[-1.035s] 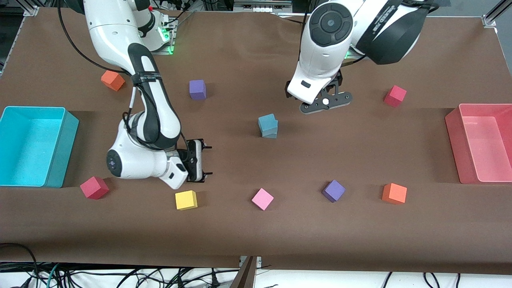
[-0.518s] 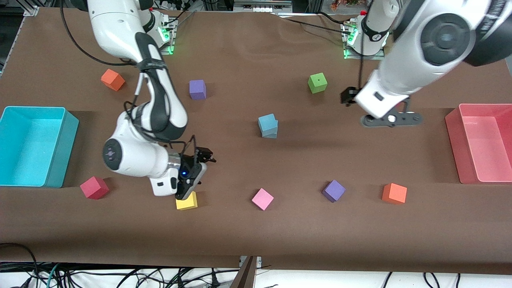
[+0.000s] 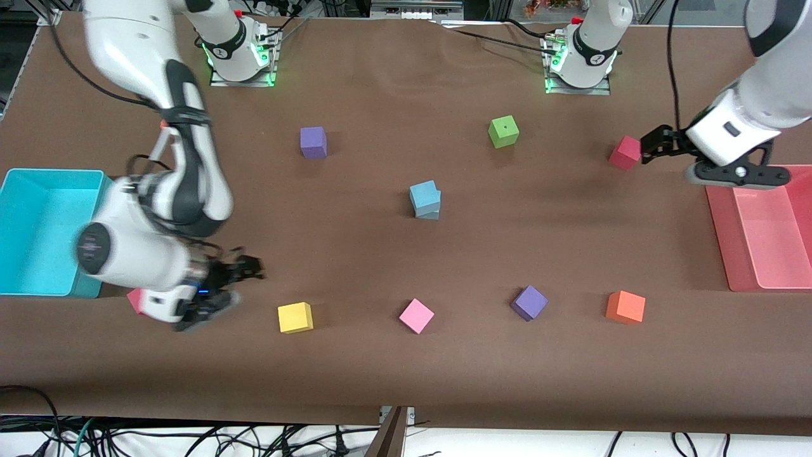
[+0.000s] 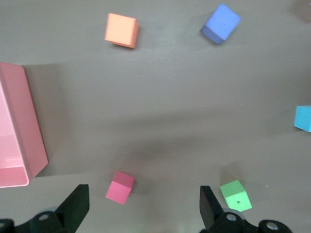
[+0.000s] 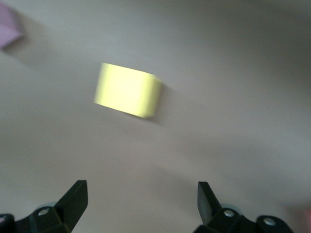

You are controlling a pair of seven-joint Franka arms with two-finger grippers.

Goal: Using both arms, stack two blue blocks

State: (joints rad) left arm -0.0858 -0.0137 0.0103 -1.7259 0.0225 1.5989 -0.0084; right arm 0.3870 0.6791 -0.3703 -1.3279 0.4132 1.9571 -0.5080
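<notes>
The two light blue blocks stand stacked mid-table, the upper block (image 3: 424,193) sitting slightly askew on the lower block (image 3: 431,213). One blue block shows at the edge of the left wrist view (image 4: 303,118). My left gripper (image 3: 654,145) is open and empty, up in the air beside a red cube (image 3: 626,152) and next to the pink bin (image 3: 761,279); its open jaws (image 4: 143,194) look down on that red cube (image 4: 120,187). My right gripper (image 3: 246,269) is open and empty, up in the air near the cyan bin (image 3: 38,279); its jaws (image 5: 141,187) look down on bare table next to a yellow cube (image 5: 129,90).
On the table are a yellow cube (image 3: 295,317), a pink cube (image 3: 416,315), a purple cube (image 3: 529,302), an orange cube (image 3: 625,307), a green cube (image 3: 504,131), another purple cube (image 3: 313,141) and a red cube (image 3: 134,298) half hidden under the right arm.
Both arms have swung away from the blue stack: the left toward the pink bin, uncovering the green cube, the right toward the cyan bin. The stack has not moved.
</notes>
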